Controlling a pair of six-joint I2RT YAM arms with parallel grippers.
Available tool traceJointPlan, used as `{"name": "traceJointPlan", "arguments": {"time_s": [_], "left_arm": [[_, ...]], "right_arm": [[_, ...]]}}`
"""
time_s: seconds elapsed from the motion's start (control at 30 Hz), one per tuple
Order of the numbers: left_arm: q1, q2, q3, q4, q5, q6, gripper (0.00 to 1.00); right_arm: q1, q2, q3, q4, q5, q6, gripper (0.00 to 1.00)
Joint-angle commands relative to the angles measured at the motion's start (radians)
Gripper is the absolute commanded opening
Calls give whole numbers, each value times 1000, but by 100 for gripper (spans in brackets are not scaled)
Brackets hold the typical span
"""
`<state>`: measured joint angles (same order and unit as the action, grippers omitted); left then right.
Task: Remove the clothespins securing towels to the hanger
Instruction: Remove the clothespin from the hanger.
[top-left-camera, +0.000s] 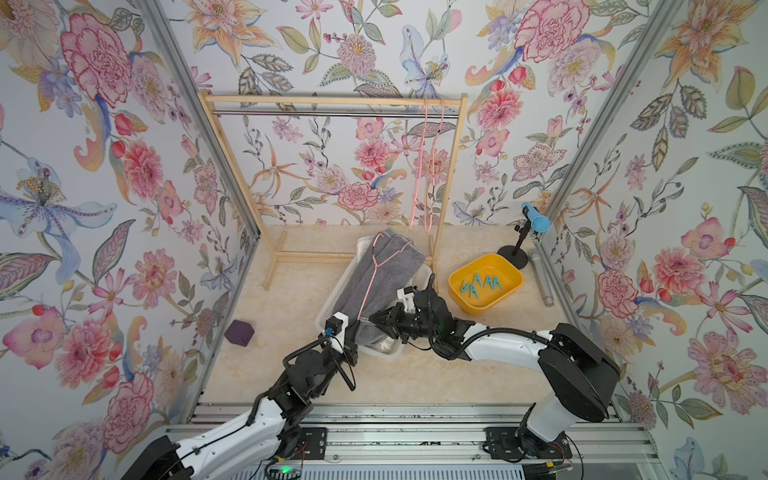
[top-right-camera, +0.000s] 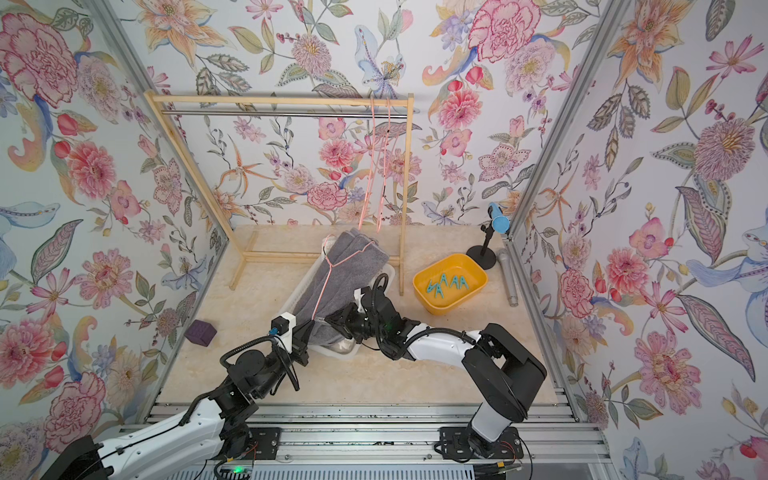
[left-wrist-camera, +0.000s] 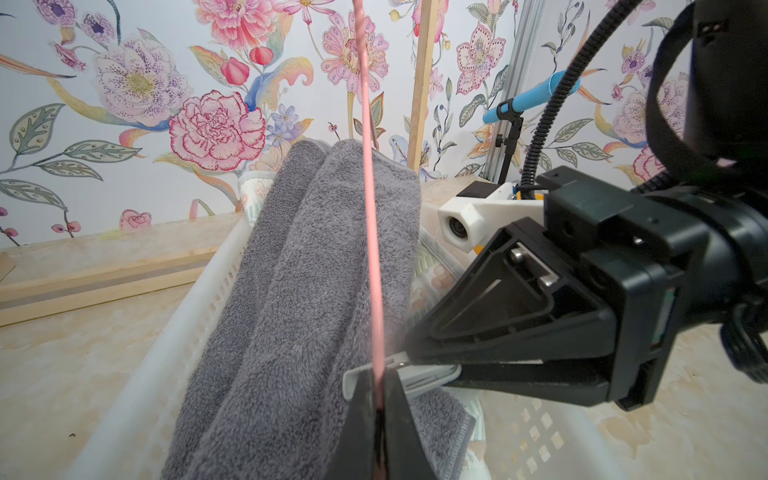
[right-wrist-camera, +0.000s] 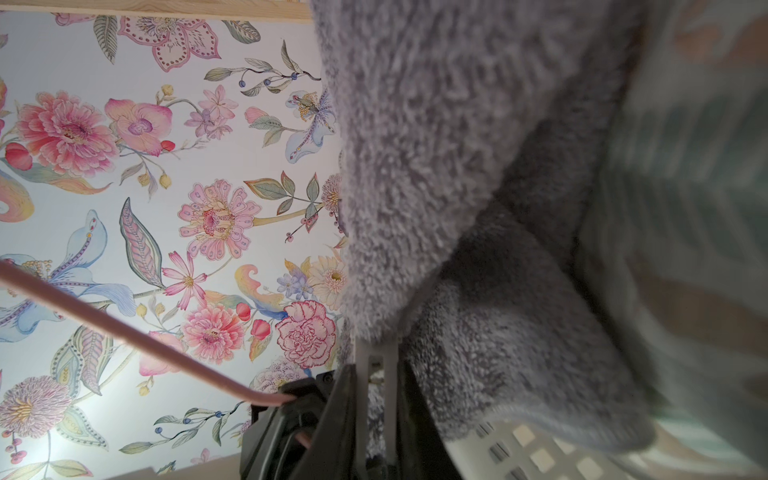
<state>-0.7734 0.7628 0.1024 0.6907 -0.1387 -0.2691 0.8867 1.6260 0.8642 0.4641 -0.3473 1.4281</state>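
A grey towel (top-left-camera: 386, 270) (top-right-camera: 345, 266) lies folded over a pink wire hanger (top-left-camera: 370, 282) (left-wrist-camera: 370, 208) across a white basket (top-left-camera: 332, 307). My left gripper (top-left-camera: 358, 322) (left-wrist-camera: 380, 390) is shut on the hanger's wire at the towel's near end. A pale grey-white clothespin (left-wrist-camera: 419, 376) (right-wrist-camera: 376, 365) is clipped onto the towel right beside it. My right gripper (top-left-camera: 372, 320) (right-wrist-camera: 376, 399) is shut on this clothespin's legs. A striped towel (left-wrist-camera: 432, 270) (right-wrist-camera: 685, 208) lies under the grey one. Several teal clothespins (top-left-camera: 478, 284) (top-right-camera: 446, 284) lie in a yellow tub (top-left-camera: 509, 291).
A wooden rack (top-left-camera: 332, 99) stands at the back with two bare pink hangers (top-left-camera: 432, 166) on its rail. A purple cube (top-left-camera: 240, 332) sits at the left. A blue microphone on a stand (top-left-camera: 536, 222) and a silver microphone (top-left-camera: 542, 282) are by the right wall.
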Motion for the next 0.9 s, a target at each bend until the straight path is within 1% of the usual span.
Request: {"name": "traceJointPlan", "arguments": {"time_s": [0.0, 0.43, 0.87], "left_arm": [[-7, -8, 8, 27, -23, 5, 0], [-8, 32, 20, 42, -24, 8, 0], [-7, 43, 26, 40, -29, 8, 0]], "right_arm": [[-12, -43, 27, -52, 25, -35, 5], [-52, -111, -4, -110, 27, -78, 6], [-97, -140, -33, -135, 11, -93, 6]]}}
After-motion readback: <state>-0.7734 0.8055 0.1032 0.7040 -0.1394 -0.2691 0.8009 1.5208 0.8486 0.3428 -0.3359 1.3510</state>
